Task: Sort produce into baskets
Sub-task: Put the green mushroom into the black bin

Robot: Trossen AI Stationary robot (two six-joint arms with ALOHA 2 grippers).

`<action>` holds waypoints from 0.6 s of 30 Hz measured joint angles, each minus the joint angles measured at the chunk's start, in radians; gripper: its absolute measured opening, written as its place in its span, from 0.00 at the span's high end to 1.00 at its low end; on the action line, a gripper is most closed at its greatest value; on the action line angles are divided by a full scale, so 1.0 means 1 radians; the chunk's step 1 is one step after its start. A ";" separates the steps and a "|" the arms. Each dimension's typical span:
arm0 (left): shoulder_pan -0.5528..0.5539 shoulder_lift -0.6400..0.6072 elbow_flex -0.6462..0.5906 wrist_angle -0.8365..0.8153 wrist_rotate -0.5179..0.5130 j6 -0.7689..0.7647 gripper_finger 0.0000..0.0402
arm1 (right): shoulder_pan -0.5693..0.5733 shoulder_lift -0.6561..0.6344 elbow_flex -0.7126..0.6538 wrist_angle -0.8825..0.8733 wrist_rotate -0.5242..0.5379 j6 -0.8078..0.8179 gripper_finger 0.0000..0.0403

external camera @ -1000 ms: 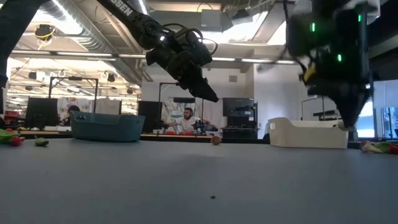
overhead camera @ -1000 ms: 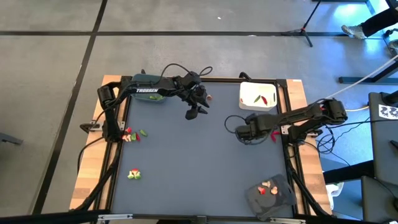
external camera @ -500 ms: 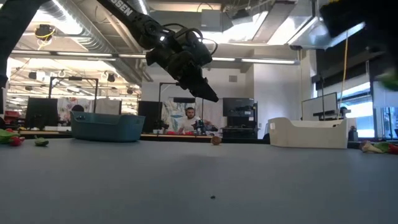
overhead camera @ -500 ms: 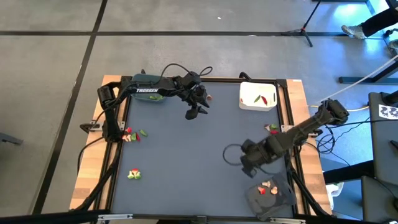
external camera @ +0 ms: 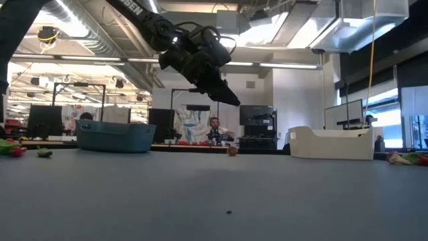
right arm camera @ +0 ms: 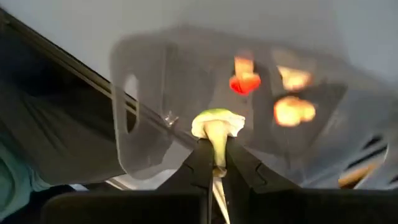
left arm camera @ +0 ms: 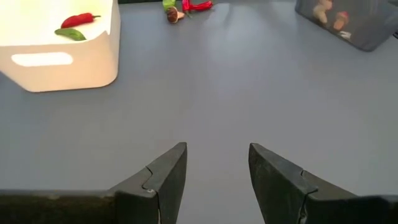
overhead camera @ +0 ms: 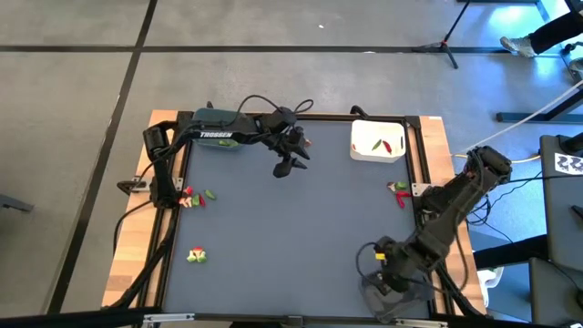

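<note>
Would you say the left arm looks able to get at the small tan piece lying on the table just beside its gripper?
Probably yes: the left gripper hangs open above bare table, the tan piece lies loose beside it, and nothing stands between them.

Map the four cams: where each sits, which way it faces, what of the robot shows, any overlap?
High: overhead, straight down; both arms, left gripper, right gripper over the dark grey tray.
Low: table height, level into the room; left gripper.
Left wrist: past its open fingers toward the white tub.
Right wrist: down at the tray, clamping a pale mushroom.
Shared: white tub in high, low, left wrist.
</note>
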 joint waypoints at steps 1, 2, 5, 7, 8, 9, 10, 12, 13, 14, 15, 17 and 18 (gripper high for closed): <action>-0.001 0.000 0.000 0.000 0.000 0.003 0.58 | 0.020 0.000 -0.006 0.002 0.015 0.046 0.95; -0.002 0.000 0.000 0.000 0.000 0.005 0.58 | 0.039 0.000 -0.014 0.002 0.027 0.092 0.95; -0.003 0.000 0.000 0.000 0.000 0.006 0.58 | 0.089 0.000 -0.045 0.029 0.042 0.189 0.95; -0.003 0.000 0.000 -0.001 0.000 0.006 0.58 | 0.118 0.000 -0.070 0.041 0.042 0.226 0.95; -0.003 0.000 0.000 -0.001 0.000 0.006 0.58 | 0.128 0.000 -0.082 0.040 0.043 0.238 0.95; -0.003 0.000 0.000 -0.001 0.000 0.006 0.58 | 0.136 0.000 -0.093 0.040 0.043 0.243 0.95; -0.003 0.000 0.000 -0.001 0.000 0.006 0.58 | 0.141 0.000 -0.103 0.041 0.043 0.244 0.95; -0.003 0.000 0.000 -0.001 -0.001 0.006 0.58 | 0.140 0.000 -0.123 0.035 0.043 0.244 0.95; -0.003 0.000 0.000 -0.001 0.000 0.006 0.58 | 0.139 0.000 -0.133 0.032 0.046 0.244 0.95; -0.003 0.000 0.000 -0.001 -0.001 0.006 0.58 | 0.138 0.000 -0.143 0.034 0.051 0.244 0.95; -0.003 0.000 0.000 -0.001 -0.001 0.006 0.58 | 0.138 0.000 -0.153 0.035 0.058 0.245 0.95; -0.003 0.000 0.000 -0.001 -0.001 0.008 0.58 | 0.138 0.000 -0.173 0.038 0.069 0.244 0.95; -0.003 0.000 0.000 -0.001 -0.001 0.010 0.58 | 0.138 0.000 -0.181 0.038 0.070 0.243 0.95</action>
